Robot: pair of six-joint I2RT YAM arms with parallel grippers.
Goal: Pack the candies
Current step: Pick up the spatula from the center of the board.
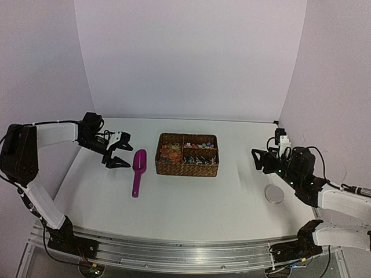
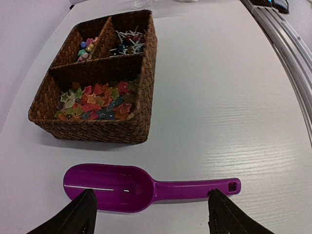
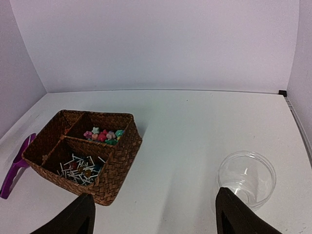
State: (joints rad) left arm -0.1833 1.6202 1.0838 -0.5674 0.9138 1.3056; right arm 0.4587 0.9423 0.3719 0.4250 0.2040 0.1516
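Observation:
The candies lie in a brown wicker basket at the table's middle: star-shaped mixed ones in its large compartment, a few in a small one, white-stick sweets in the third. A magenta scoop lies left of the basket. My left gripper is open just left of the scoop; in the left wrist view its fingers straddle the scoop. My right gripper is open and empty, right of the basket, near a clear cup.
A clear round lid lies flat on the table at the right, near my right arm. Walls close in the table behind and on both sides. A metal rail runs along the near edge.

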